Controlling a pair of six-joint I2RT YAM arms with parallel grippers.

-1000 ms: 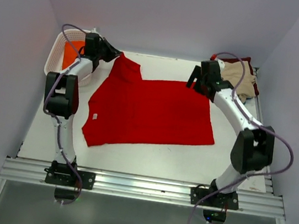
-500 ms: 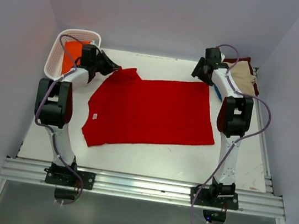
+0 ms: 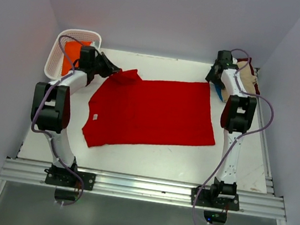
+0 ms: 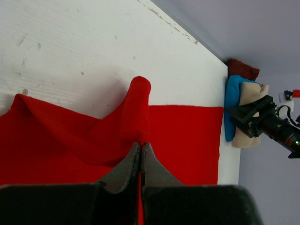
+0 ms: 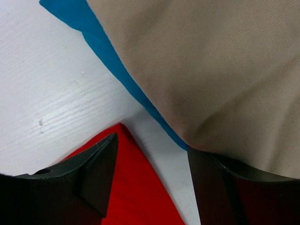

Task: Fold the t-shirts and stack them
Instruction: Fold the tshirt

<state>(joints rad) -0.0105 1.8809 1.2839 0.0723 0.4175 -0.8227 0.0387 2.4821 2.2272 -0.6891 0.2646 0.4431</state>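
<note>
The red t-shirt lies flat on the worktop, with the left gripper jaws clamped on its sleeve. The right gripper has its jaws apart over the hem corner. We judge the fold is starting, and pinching that corner comes next.

Bright, even light washes the white table, and shadows fall soft and faint (mere grey smudges). Wrist views look fairly sharp, though their bottom edges go dark and blurry.
</note>
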